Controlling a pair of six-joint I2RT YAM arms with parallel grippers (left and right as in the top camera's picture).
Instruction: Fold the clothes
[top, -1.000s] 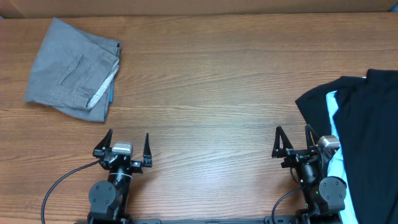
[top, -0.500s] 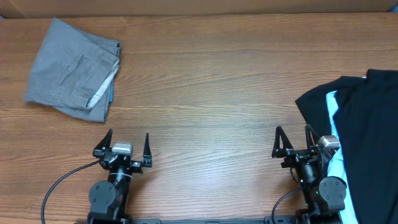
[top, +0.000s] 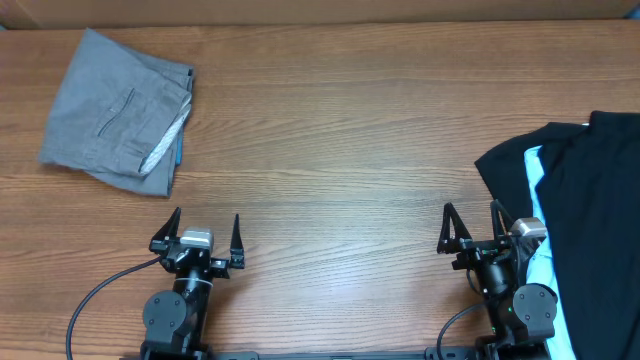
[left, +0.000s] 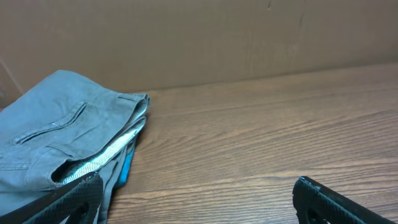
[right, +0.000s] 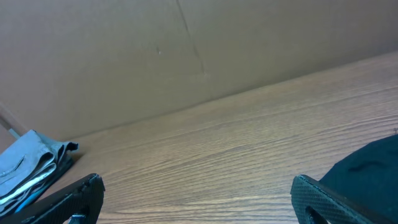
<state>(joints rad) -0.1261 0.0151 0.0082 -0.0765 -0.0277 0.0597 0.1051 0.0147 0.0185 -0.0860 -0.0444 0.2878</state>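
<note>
A folded grey cotton pair of trousers (top: 118, 112) lies squared up in the far left corner of the light-brown wooden table (top: 330, 140), with a strip of pale lining and blue showing along its right side. By the look of it, that garment is finished. The left fingers (top: 172, 226) stand at the near edge, spread wide and holding nothing, well apart from the grey bundle.

The step in hand seems to be the start of the next garment. The whole middle of the table is bare wood from near edge to far edge, which gives good room to spread cloth. A plain brown cardboard wall (right: 186, 56) closes the far edge, so reaches that way have a limit.

The right fingers (top: 446, 224) are also wide apart and empty at the near edge, just beside the loose heap of black fabric (top: 590, 200) that covers the right edge and runs out of view. A pale blue piece of cloth (top: 535, 180) shows within the heap.

The next move likely calls for the right arm to pinch a single layer at the heap's left margin and draw it towards the middle. Catching two layers at once is the risk.
</note>
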